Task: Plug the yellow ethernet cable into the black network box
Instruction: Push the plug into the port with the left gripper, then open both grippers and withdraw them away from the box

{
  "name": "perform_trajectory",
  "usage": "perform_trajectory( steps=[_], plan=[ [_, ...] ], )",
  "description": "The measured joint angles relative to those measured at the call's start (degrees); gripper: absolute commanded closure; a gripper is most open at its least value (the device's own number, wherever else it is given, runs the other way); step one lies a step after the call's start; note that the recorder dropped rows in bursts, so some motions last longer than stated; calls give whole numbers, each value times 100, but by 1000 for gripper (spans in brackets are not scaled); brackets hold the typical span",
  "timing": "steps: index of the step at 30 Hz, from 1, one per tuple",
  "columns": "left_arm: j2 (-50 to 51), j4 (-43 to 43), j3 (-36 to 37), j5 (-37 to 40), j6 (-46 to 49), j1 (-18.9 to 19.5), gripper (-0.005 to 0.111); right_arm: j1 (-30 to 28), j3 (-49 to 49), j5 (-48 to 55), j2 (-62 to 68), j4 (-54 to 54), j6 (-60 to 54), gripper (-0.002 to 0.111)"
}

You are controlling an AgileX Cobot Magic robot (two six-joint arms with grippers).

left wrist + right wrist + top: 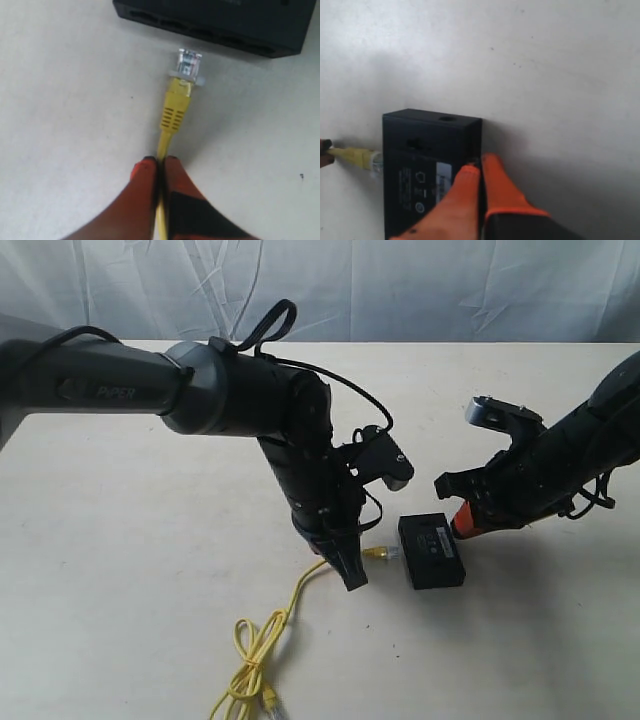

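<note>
The black network box point(432, 552) lies flat on the table, white label strip up. My left gripper point(345, 565) is shut on the yellow ethernet cable point(300, 590) a little behind its plug. In the left wrist view the gripper point(160, 161) pinches the cord point(172, 115), and the clear plug point(189, 62) points at the box's row of ports point(215, 25), a short gap away. My right gripper point(460, 523) is at the box's opposite side. There its orange jaws point(480, 164) stand shut, tips against the top edge of the box point(415, 170). The plug point(376, 162) shows at the far side.
The rest of the yellow cable trails toward the table's front edge, where it lies in loose loops point(250, 665) with the second plug point(272, 702). A wrinkled white cloth backdrop point(400, 285) hangs behind the pale table point(120, 540).
</note>
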Motion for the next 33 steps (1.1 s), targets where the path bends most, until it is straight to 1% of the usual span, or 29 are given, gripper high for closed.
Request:
perform_trajectory(
  steps=[8, 16, 22, 33],
  plan=[
    [0, -384, 0, -186, 218, -10, 107, 0, 0, 0, 0, -30, 26, 109],
    [0, -420, 0, -277, 228, -10, 107, 0, 0, 4, 0, -30, 26, 109],
    [0, -650, 0, -423, 228, -10, 107, 0, 0, 25, 0, -133, 146, 109],
    [0, -662, 11, -473, 228, -10, 107, -20, 0, 165, 144, -33, 187, 109]
  ],
)
